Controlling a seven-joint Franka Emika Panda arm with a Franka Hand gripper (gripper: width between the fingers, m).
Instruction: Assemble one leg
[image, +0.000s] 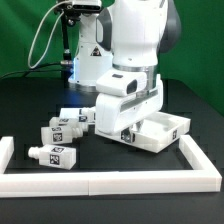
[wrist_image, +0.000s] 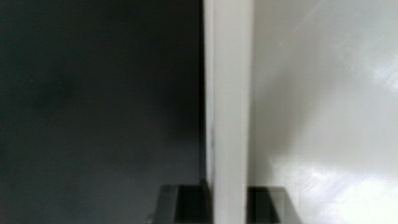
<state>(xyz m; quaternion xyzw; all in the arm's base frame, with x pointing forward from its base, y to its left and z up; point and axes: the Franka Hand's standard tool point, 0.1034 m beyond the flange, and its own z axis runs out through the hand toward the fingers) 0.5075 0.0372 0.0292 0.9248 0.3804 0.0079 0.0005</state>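
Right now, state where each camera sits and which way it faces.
Exterior view: off the arm, beyond the table's white border, looking slightly down at the legs and panel; shows the arm and gripper.
Wrist view: on the wrist, looking down along the fingers at the panel's rim; only the fingertips show.
Shared: the panel and the gripper.

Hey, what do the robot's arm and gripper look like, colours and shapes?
The arm is bulky, with smooth rounded white shells and a dark grey section at one joint. The gripper has a white boxy body, and its fingers show as dark, squared tips in the wrist view. I can see no cable along the arm itself.
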